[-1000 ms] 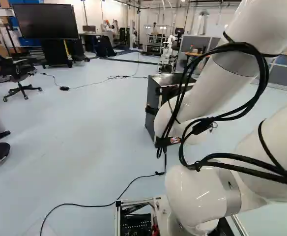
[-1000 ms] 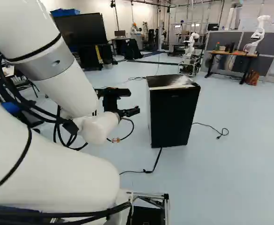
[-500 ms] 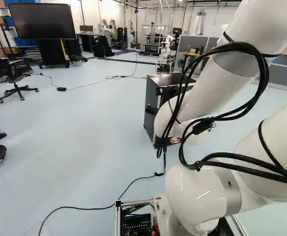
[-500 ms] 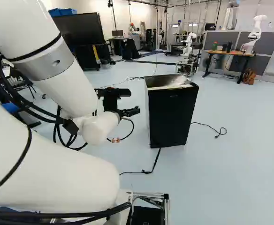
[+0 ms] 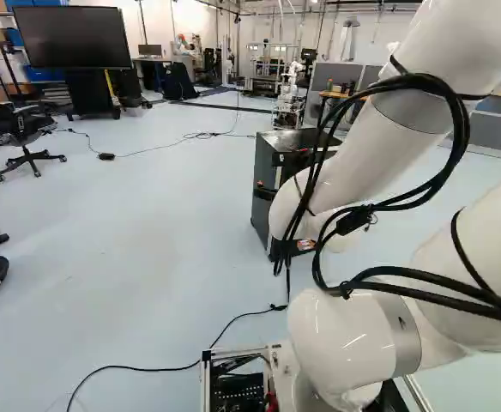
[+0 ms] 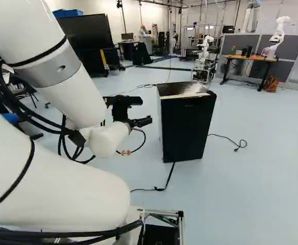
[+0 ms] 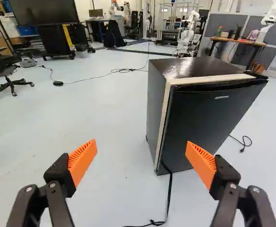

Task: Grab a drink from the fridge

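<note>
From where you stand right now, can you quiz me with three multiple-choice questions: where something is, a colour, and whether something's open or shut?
1. Where does the fridge stand?
A) On a desk
B) On the floor
C) On a shelf

2. What colour are the pads of the gripper?
A) Orange
B) Green
C) White

3. How do the gripper's fingers stand?
A) Pressed together
B) Shut on a can
C) Open, well apart

Answers:
1 B: its foot meets the floor in the wrist view.
2 A: both pads show bright orange there.
3 C: a wide gap lies between them, with nothing gripped.
</note>
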You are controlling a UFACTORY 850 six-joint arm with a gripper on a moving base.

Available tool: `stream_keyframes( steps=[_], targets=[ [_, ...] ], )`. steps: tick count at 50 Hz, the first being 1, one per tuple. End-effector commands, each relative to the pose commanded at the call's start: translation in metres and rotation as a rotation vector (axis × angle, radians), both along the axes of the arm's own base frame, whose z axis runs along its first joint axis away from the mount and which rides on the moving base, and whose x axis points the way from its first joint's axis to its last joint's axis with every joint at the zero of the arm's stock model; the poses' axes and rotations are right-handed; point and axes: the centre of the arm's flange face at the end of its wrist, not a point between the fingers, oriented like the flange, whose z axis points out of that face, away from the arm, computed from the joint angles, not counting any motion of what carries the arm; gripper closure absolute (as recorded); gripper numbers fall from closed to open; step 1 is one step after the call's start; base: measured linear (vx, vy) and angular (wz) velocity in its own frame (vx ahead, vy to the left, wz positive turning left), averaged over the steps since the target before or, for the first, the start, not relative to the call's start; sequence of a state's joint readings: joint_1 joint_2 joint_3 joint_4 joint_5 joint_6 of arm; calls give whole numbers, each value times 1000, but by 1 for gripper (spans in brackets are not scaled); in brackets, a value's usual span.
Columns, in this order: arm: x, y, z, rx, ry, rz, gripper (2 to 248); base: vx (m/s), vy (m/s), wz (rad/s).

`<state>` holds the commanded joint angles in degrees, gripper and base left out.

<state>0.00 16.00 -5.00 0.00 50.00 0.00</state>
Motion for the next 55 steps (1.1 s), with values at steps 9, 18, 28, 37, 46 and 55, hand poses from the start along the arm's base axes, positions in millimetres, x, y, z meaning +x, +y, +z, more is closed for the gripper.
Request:
stream_keyframes(
  steps=[9, 18, 28, 37, 46, 55],
  targets=[
    [0, 0, 0, 0, 0, 0, 3, 68, 1, -5],
    [0, 0, 0, 0, 0, 0, 3, 80, 1, -5],
    [0, 0, 0, 0, 0, 0, 3, 87, -11, 51],
    [0, 0, 0, 0, 0, 0, 3, 75, -64, 130],
    [0, 0, 0, 0, 0, 0, 3, 43, -52, 182],
    [0, 0, 0, 0, 0, 0, 3, 34, -62, 46]
  ],
)
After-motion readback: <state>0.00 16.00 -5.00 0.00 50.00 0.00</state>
